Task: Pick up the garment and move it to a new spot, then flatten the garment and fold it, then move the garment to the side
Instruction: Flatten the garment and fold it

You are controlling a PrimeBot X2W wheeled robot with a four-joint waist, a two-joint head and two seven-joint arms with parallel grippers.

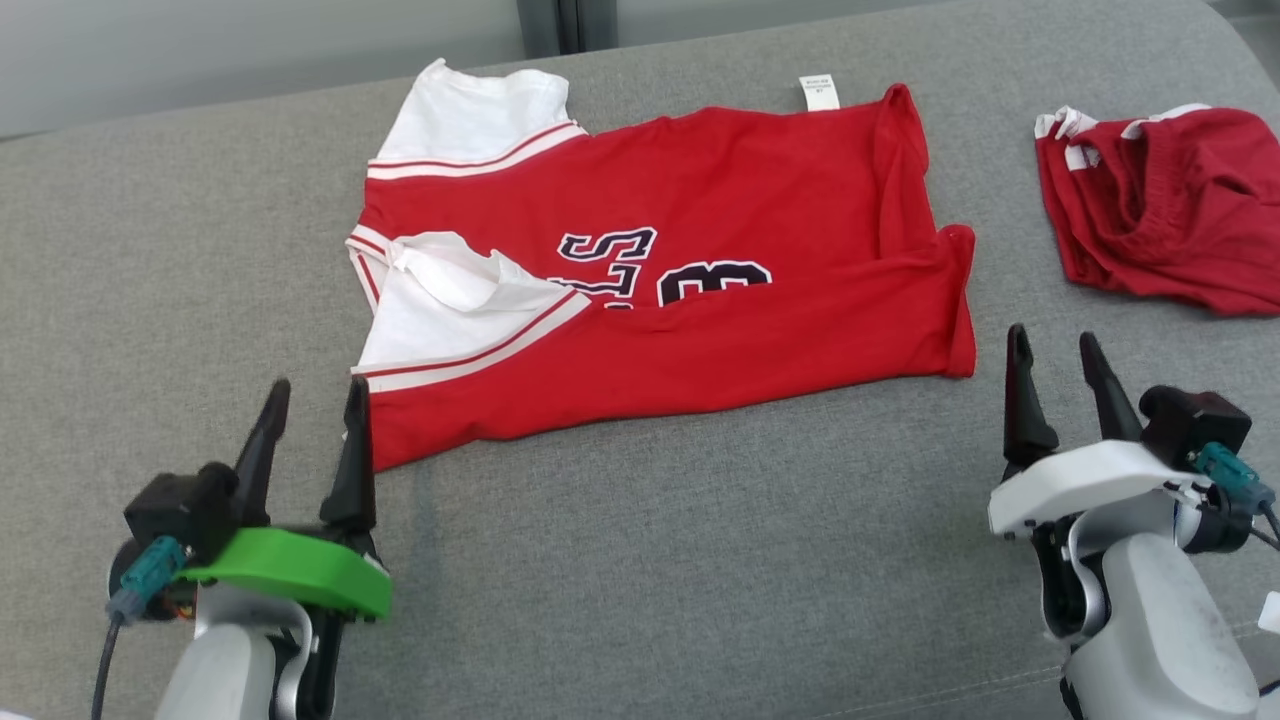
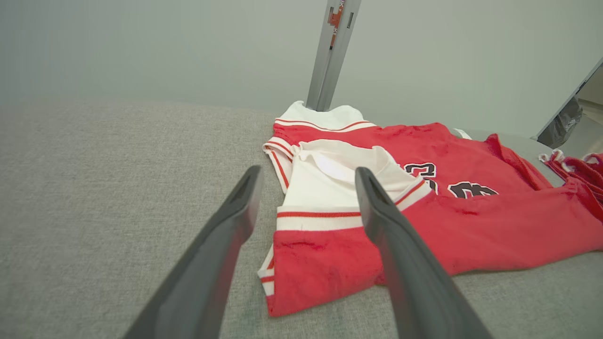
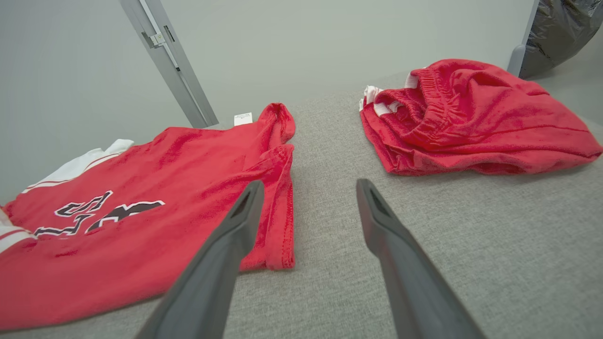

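We find the shirt point(image 1: 680, 290) on the cushion point(image 1: 640, 560), long axis left-right, ahead. Its near corner lies by the left gripper point(image 1: 319, 383), which hovers clear of it; the right gripper point(image 1: 1052, 334) sits just off the hem. Both spread, empty.

Black, white-edged characters point(image 1: 662, 270) are spotted on the red jersey point(image 1: 720, 180), half swallowed by a fold; only an S and what looks like a 3 can be made out. The white tag point(image 1: 819, 92) is printed, but too small to be read.
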